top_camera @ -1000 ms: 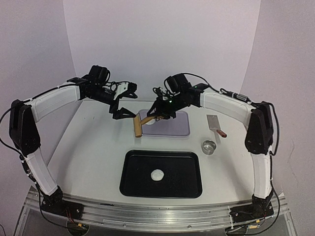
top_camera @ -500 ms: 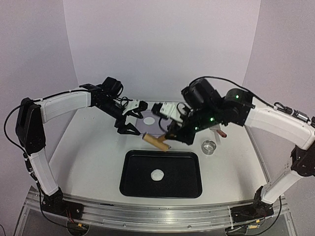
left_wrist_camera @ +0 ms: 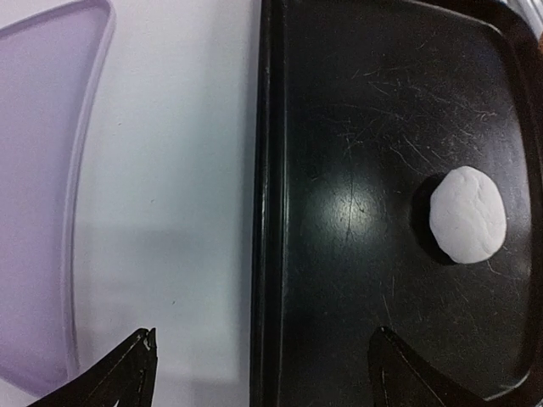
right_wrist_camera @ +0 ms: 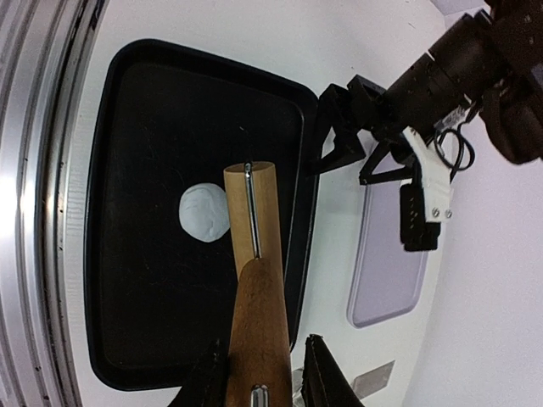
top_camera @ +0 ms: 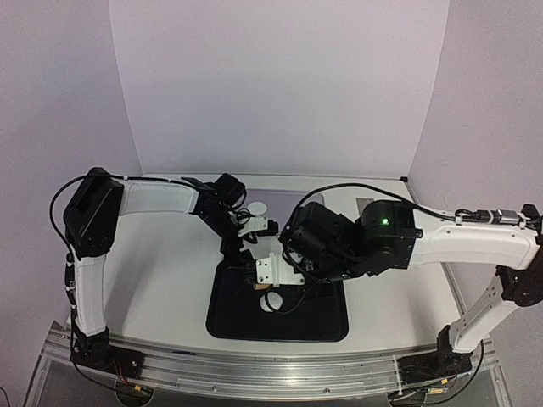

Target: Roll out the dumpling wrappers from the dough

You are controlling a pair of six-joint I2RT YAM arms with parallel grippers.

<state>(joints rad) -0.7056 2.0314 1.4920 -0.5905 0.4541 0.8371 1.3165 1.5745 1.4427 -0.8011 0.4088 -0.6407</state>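
Observation:
A dumpling wrapper (left_wrist_camera: 467,214), a small white round disc of dough, lies on the black tray (left_wrist_camera: 356,102). It also shows in the right wrist view (right_wrist_camera: 204,212) and, partly covered, in the top view (top_camera: 270,303). My right gripper (right_wrist_camera: 265,366) is shut on the brown handle of a wooden rolling pin (right_wrist_camera: 254,212). It holds the pin over the tray (top_camera: 322,326), with the roller end beside the disc. My left gripper (left_wrist_camera: 266,339) is open and empty over the tray's far edge, also seen from above (top_camera: 242,242).
A purple mat (left_wrist_camera: 42,212) lies just beyond the tray, also in the right wrist view (right_wrist_camera: 390,263). A white piece of dough (top_camera: 254,207) lies on it, in view between the arms. A steel scraper blade (right_wrist_camera: 373,379) lies near the mat. The right arm's body (top_camera: 356,246) overhangs the tray's right side.
My right gripper has carried the rolling pin from the mat toward me to over the tray. My left gripper, still open, has moved from the mat to the tray's far edge.

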